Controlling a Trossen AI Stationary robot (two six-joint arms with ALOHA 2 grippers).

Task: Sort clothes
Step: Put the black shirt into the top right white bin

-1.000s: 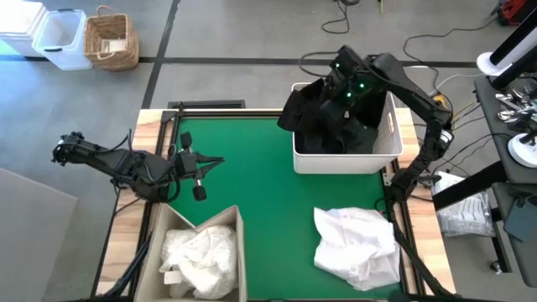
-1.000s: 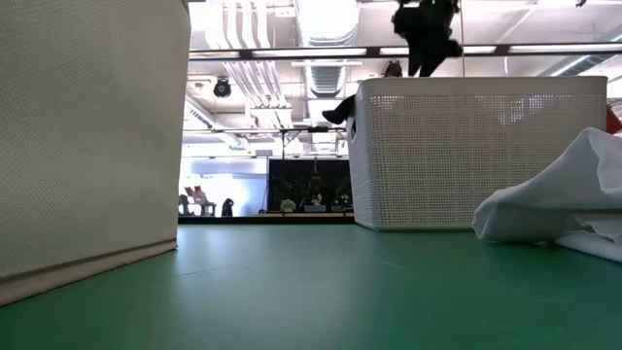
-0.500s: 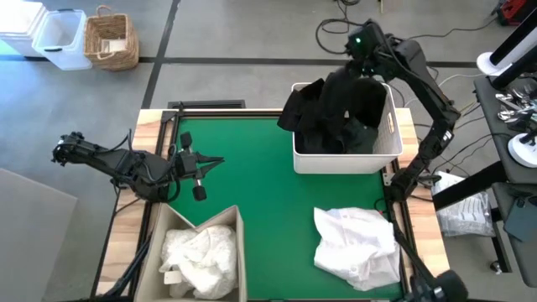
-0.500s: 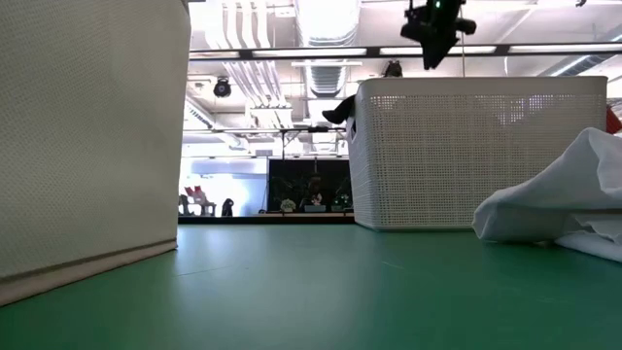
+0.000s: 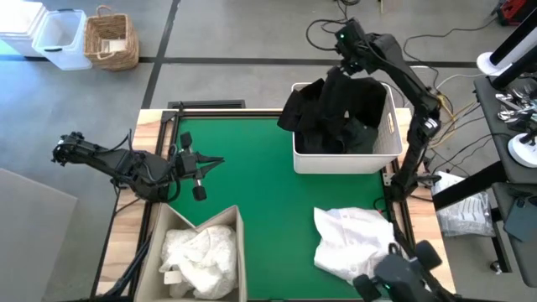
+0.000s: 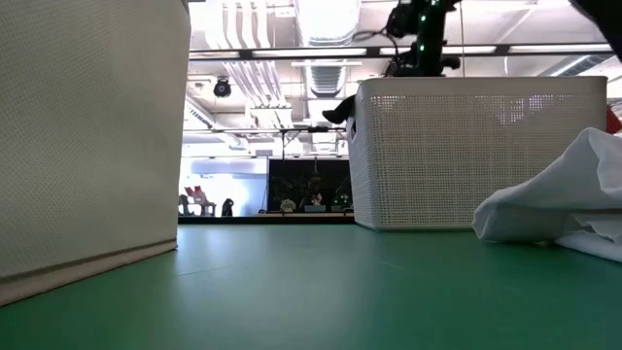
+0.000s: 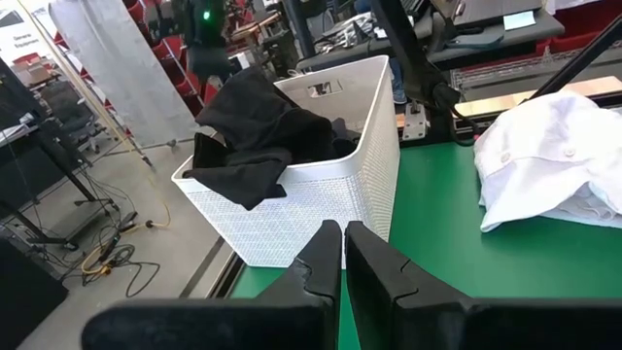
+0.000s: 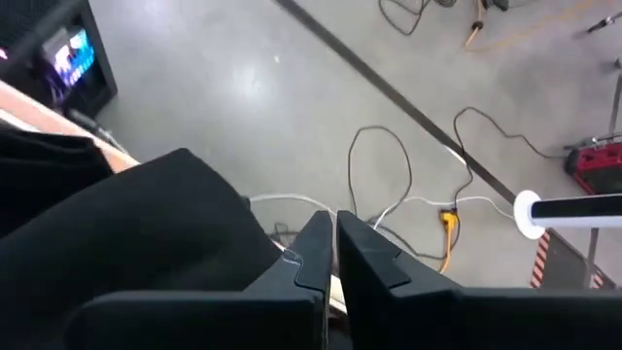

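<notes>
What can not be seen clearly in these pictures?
- Bottom of the white basket: covered by black clothes, every view.
- Right claw: low view cuts it at the top edge.
- White clothes deeper in the beige bin: hidden by the top layer, high view.

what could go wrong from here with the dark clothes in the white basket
The dark clothes are heaped above the rim of the white basket, and one piece droops over its outer left wall, so it may slide onto the green mat. The right gripper hangs over the basket's far edge, shut, right beside the fabric; whether it holds any cannot be told, and a snag could drag a garment out. The left gripper waits shut, far away.
</notes>
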